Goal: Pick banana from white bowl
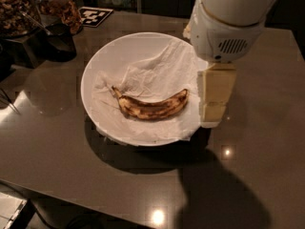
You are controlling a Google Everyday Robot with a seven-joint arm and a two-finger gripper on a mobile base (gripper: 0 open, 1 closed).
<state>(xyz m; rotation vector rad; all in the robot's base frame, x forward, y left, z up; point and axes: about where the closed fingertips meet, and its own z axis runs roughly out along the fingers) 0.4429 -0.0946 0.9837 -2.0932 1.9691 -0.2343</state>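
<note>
The banana (153, 108), yellow-brown with dark spots and a thin dark stem at its left end, lies curved on crumpled white paper towel in the white bowl (102, 63) at the table's middle. My gripper (213, 104) hangs from the white arm over the bowl's right rim, just right of the banana's right tip and above it. Its cream-coloured fingers point down and hold nothing that I can see.
A small dark cup (59, 42) and jars of nuts (19, 6) stand at the back left. A black-and-white marker tag (94, 15) lies behind the bowl. The brown glossy table (257, 166) reaches right and front, with its edge at the lower left.
</note>
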